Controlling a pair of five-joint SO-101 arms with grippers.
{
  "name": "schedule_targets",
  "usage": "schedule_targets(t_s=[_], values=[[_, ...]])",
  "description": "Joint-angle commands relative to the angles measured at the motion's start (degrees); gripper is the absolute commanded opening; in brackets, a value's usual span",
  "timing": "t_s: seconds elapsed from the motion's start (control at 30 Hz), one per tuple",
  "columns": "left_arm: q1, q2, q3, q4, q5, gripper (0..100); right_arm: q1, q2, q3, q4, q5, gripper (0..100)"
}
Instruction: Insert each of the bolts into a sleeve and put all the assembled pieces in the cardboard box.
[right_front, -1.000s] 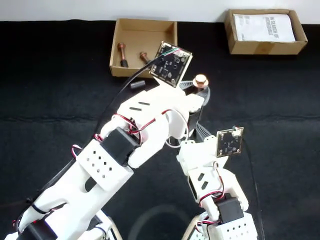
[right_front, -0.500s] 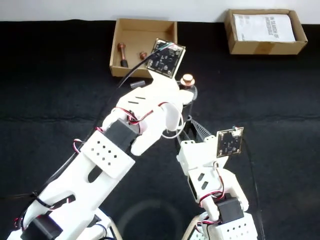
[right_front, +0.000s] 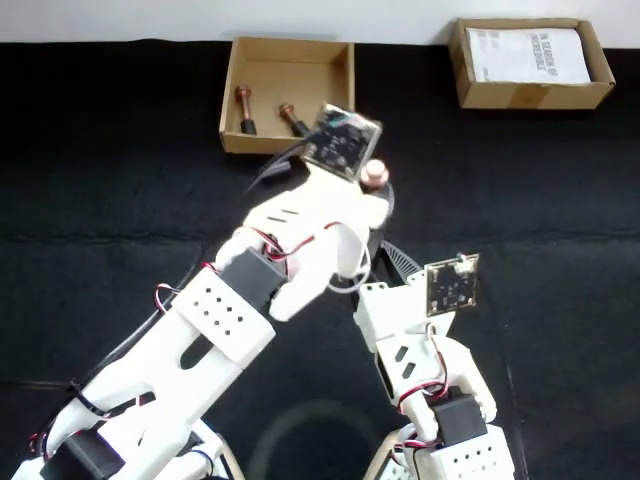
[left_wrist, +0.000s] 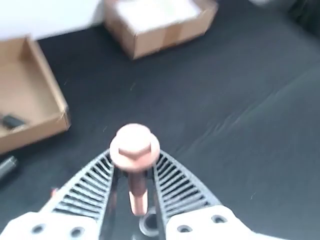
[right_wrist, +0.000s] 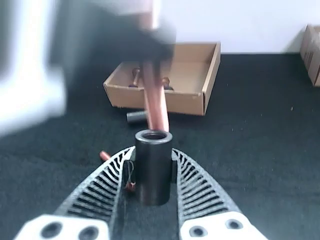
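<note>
- Bolt up top, copper-coloured, hex head skyward, shank hanging straight down. The left gripper is clamped on that shank just under the head.
- Below it, the right gripper is closed around the sleeve, a dark tube standing upright with its mouth free above the fingertips.
- From the right wrist, the bolt's tip sits right at the sleeve's rim; whether it has entered, I cannot tell.
- My read: both parts are rigid metal, small and light, nothing fragile here. Smooth round surfaces look slippery, so either could twist or slide in the ribbed fingers.
- Best hold for the bolt seems high on the shank, leaving the lower length bare to go in.
- Sleeve wants gripping mid-wall, as now, so the opening stays unblocked.
- Cardboard box sits well beyond, with two assembled pieces already inside.
- One loose sleeve lies on its side just before the box; round, so likely to roll when nudged.
</note>
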Motion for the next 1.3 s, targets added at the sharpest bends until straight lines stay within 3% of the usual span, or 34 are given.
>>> schedule_targets(t_s=[0.0, 0.47, 0.7, 0.87, 1.27], values=[[2.7, -0.6, 0.7, -0.6, 3.4, 1, 0.0, -0.5, -0.5, -1.5, 0.6, 0.8], [2.8, -0.6, 2.0, -0.8, 5.3, 1, 0.0, -0.5, -0.4, -1.5, 0.6, 0.8], [-1.8, -0.6, -8.9, -0.6, 4.0, 1, -0.1, 0.0, -0.4, -1.5, 0.7, 0.8], [-2.2, -0.6, -14.3, -0.4, -1.5, 1, -0.1, 0.0, -0.3, -1.5, 0.7, 0.8], [1.7, -0.6, -15.3, 9.4, -1.8, 1, -0.1, 0.0, -0.3, -1.5, 0.8, 0.8]])
